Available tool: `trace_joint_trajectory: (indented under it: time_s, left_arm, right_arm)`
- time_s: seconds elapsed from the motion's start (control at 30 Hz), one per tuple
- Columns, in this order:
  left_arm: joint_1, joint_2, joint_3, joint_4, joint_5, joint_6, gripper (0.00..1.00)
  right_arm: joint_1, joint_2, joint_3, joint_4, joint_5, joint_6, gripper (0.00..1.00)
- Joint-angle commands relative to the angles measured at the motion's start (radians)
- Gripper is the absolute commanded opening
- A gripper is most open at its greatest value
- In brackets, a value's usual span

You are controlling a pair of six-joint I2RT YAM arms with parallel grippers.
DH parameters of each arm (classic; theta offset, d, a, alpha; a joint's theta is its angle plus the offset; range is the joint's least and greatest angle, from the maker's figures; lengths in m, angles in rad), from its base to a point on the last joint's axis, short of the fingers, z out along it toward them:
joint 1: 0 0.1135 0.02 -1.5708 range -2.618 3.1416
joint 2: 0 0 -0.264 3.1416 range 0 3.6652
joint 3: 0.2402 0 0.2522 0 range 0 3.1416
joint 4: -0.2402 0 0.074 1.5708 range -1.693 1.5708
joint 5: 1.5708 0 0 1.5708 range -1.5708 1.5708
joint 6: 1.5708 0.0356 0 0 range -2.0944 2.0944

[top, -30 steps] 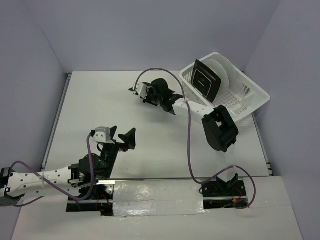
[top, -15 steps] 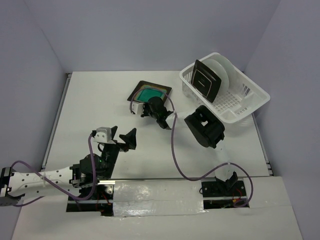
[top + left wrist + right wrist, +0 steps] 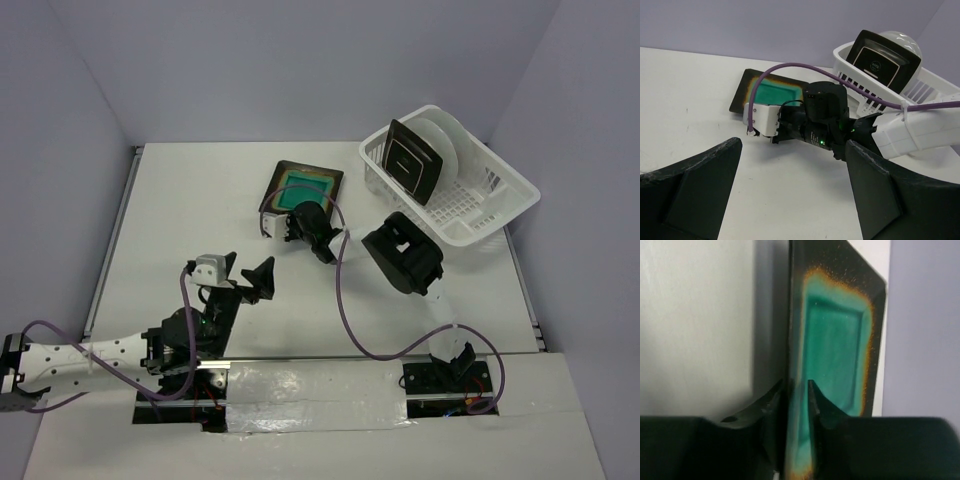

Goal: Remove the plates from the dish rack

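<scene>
The square black-rimmed teal plate (image 3: 303, 188) (image 3: 774, 91) (image 3: 836, 347) lies on the table left of the dish rack (image 3: 503, 208) (image 3: 841, 50). My right gripper (image 3: 291, 214) (image 3: 796, 386) is at its near edge, one finger against each face of the rim. Standing in the rack are a black-rimmed square plate (image 3: 412, 160) (image 3: 881, 62) and, behind it, a round white plate (image 3: 442, 138) (image 3: 901, 40). My left gripper (image 3: 246, 275) (image 3: 792, 145) hangs open and empty over the table near its base.
The right arm's purple cable (image 3: 345, 300) loops across the table between the arms. Grey walls close the table at the back and sides. The rack stands at the back right corner.
The right arm carried the teal plate edge-on, then laid it down flat on the table left of the rack. The left arm has stayed still.
</scene>
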Motion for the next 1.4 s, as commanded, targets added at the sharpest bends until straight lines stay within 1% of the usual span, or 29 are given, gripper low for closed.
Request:
trace_joint_trajectory:
  time_s: [0.0, 0.03, 0.07, 0.1, 0.17, 0.23, 0.33, 0.43, 0.57, 0.63, 0.77, 0.87, 0.93, 0.97, 1.13, 1.17, 1.23, 1.27, 1.3, 1.37]
  left_arm:
    - [-0.003, -0.017, 0.007, 0.049, 0.004, 0.002, 0.97]
    - [-0.003, -0.017, 0.007, 0.047, 0.007, 0.002, 0.97]
    - [-0.003, -0.012, 0.007, 0.044, 0.009, 0.001, 0.97]
    - [-0.003, -0.011, 0.010, 0.043, 0.012, 0.000, 0.98]
    - [-0.003, 0.000, 0.017, 0.032, 0.007, -0.007, 0.97]
    - [-0.003, 0.006, 0.023, 0.023, 0.001, -0.009, 0.97]
    - [-0.003, -0.002, 0.025, 0.020, 0.001, -0.012, 0.97]
    - [-0.003, -0.021, 0.020, 0.015, 0.009, -0.013, 0.97]
    - [-0.003, -0.038, 0.010, 0.021, 0.004, -0.009, 0.98]
    - [-0.003, -0.040, 0.010, 0.026, -0.005, -0.003, 0.98]
    - [-0.003, -0.035, 0.008, 0.032, -0.011, 0.005, 0.98]
    - [-0.004, -0.032, 0.017, 0.017, -0.016, -0.003, 0.97]
    - [-0.003, -0.038, 0.017, 0.009, -0.014, -0.012, 0.98]
    - [-0.003, -0.043, 0.016, 0.009, -0.008, -0.012, 0.98]
    - [-0.003, -0.054, 0.011, 0.012, -0.003, -0.010, 0.98]
    - [-0.003, -0.055, 0.013, 0.009, -0.003, -0.012, 0.98]
    - [-0.003, -0.055, 0.007, 0.017, 0.004, -0.009, 0.98]
    - [-0.003, -0.054, 0.005, 0.023, 0.009, -0.006, 0.98]
    - [-0.003, -0.046, 0.005, 0.031, 0.014, -0.003, 0.98]
    - [-0.003, -0.031, 0.008, 0.031, 0.018, 0.000, 0.98]
  right_arm:
    - [0.005, -0.011, 0.053, 0.001, 0.032, 0.006, 0.33]
    - [0.007, -0.013, 0.076, -0.030, 0.033, 0.017, 0.48]
    - [0.005, -0.011, 0.092, -0.083, 0.038, 0.037, 0.58]
    - [0.010, -0.013, 0.101, -0.102, 0.042, 0.046, 0.61]
    - [0.008, -0.022, 0.092, -0.113, 0.041, 0.054, 0.61]
    - [0.008, -0.046, 0.057, -0.061, 0.041, 0.058, 0.61]
    - [0.008, -0.094, 0.038, -0.072, 0.024, 0.083, 0.60]
    - [0.005, -0.166, 0.023, -0.115, 0.004, 0.117, 0.59]
    - [0.005, -0.216, 0.050, -0.269, -0.027, 0.150, 0.59]
    - [0.007, -0.235, 0.037, -0.276, -0.027, 0.176, 0.59]
    - [-0.007, -0.348, -0.028, -0.248, -0.057, 0.213, 0.60]
    - [-0.027, -0.408, 0.000, -0.309, -0.067, 0.257, 0.61]
    - [-0.051, -0.440, 0.015, -0.322, -0.074, 0.284, 0.61]
    - [-0.059, -0.456, 0.020, -0.328, -0.079, 0.322, 0.61]
    - [-0.160, -0.574, 0.062, -0.363, -0.181, 0.461, 0.61]
    - [-0.177, -0.588, 0.075, -0.372, -0.182, 0.524, 0.61]
    - [-0.252, -0.608, 0.144, -0.441, -0.197, 0.601, 0.61]
    - [-0.284, -0.609, 0.217, -0.484, -0.221, 0.682, 0.62]
    - [-0.362, -0.602, 0.258, -0.569, -0.255, 0.724, 0.62]
    - [-0.430, -0.586, 0.370, -0.651, -0.351, 0.785, 0.61]
